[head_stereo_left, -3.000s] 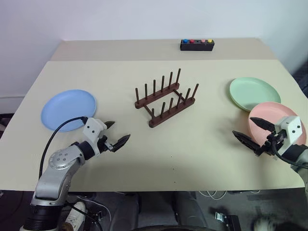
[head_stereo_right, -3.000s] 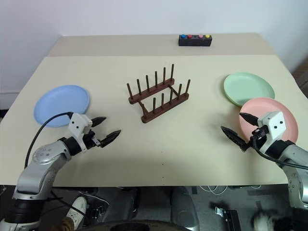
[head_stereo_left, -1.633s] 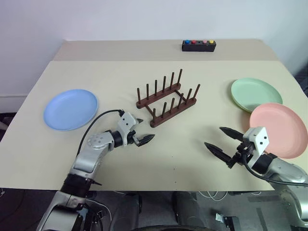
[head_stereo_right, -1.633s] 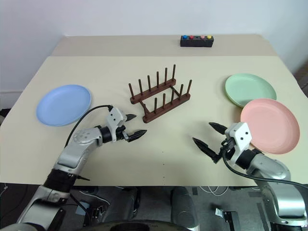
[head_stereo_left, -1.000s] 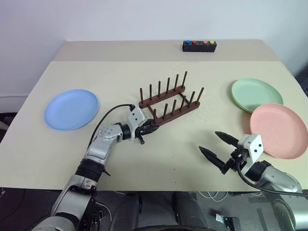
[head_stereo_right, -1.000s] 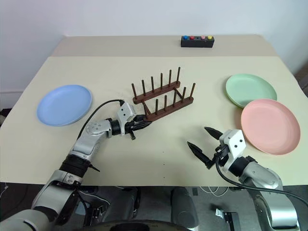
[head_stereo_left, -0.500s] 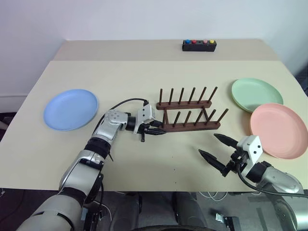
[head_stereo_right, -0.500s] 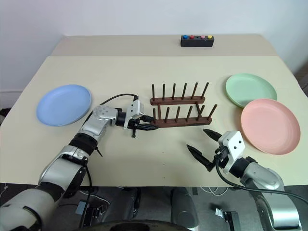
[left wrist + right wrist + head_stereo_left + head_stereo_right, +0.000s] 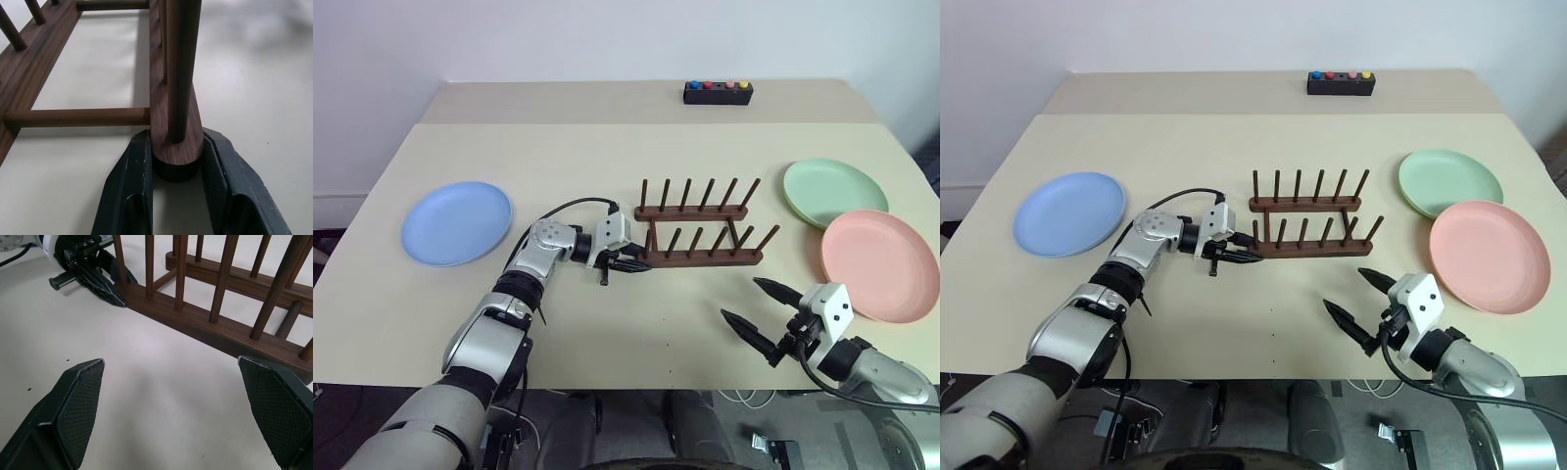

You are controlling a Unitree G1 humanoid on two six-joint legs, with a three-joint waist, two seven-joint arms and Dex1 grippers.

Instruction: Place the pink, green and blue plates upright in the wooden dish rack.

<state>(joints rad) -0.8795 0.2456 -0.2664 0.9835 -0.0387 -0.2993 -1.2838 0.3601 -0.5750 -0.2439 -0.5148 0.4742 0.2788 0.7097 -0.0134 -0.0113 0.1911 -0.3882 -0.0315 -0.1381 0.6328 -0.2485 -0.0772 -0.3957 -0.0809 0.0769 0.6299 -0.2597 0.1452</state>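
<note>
Your left gripper [image 9: 628, 264] is pinching the near rail end of the wooden dish rack [image 9: 703, 238], and your right gripper [image 9: 767, 315] is hanging wide open with nothing in it. In the head view, the rack is lying long side to side, with the blue plate [image 9: 456, 221] on your left and the green plate [image 9: 831, 191] and pink plate [image 9: 878, 262] on your right, nearer the right gripper. In the left wrist view, the fingers [image 9: 128, 188] are hugging the rail tip. In the right wrist view, the rack is standing just ahead.

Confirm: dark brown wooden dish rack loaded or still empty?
Empty. The dark brown wooden dish rack has no plate between its pegs; the light blue, mint green and salmon pink plastic plates lie flat on the table.
</note>
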